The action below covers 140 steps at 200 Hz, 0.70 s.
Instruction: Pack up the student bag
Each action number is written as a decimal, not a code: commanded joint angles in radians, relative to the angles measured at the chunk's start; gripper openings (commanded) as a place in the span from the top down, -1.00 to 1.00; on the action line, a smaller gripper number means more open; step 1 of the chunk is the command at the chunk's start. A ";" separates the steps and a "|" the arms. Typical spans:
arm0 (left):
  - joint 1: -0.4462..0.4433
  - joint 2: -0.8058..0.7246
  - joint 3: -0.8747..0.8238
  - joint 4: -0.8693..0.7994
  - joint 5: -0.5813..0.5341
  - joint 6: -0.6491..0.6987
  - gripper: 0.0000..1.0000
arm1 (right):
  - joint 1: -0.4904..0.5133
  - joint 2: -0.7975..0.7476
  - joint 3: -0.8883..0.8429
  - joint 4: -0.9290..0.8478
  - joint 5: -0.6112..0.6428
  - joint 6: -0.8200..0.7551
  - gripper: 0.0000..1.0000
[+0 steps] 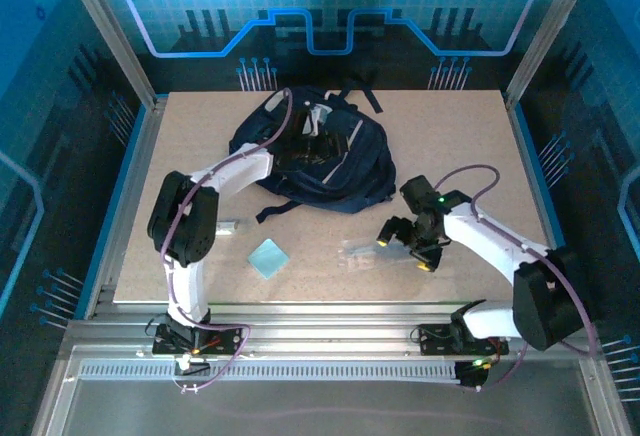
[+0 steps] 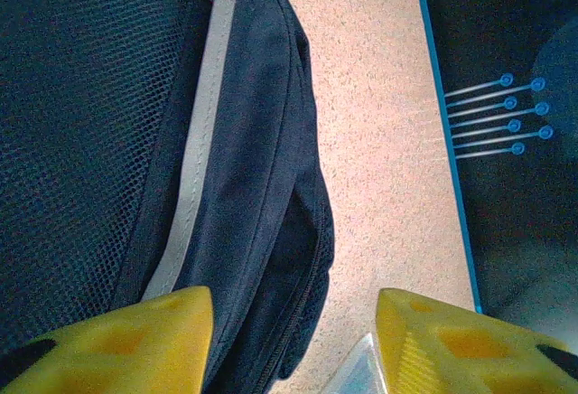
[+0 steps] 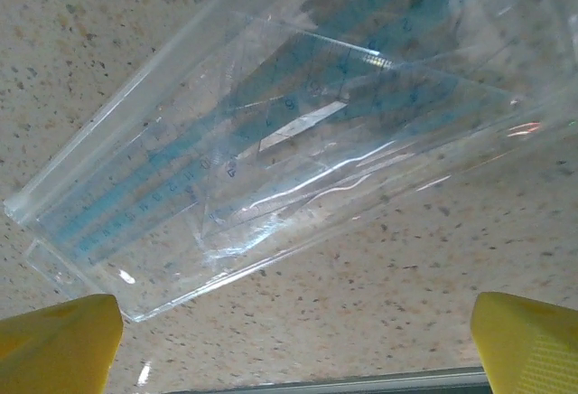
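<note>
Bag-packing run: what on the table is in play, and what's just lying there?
In play:
student bag
clear ruler pouch, under the open right gripper
left gripper, over the bag

Lying about, untouched:
light-blue square
small pale item beside it

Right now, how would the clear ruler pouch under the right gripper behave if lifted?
The clear ruler pouch lies flat and glossy, so probably slippery and hard to pinch. Its film wrinkles, so it may sag, though the rulers inside should stiffen it.
</note>
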 commanded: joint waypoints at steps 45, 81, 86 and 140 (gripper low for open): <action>0.012 -0.148 -0.129 0.085 -0.101 0.008 -0.33 | 0.067 0.169 0.121 -0.019 0.035 0.300 -1.00; 0.029 -0.189 -0.197 0.130 -0.095 -0.005 -0.34 | 0.071 0.234 0.172 -0.012 0.123 0.376 -1.00; 0.031 -0.190 -0.199 0.130 -0.092 -0.005 -0.34 | 0.073 0.251 0.185 -0.022 0.132 0.375 -1.00; 0.051 -0.212 -0.239 0.148 -0.084 -0.008 -0.34 | 0.092 0.273 0.112 0.098 0.189 0.502 -1.00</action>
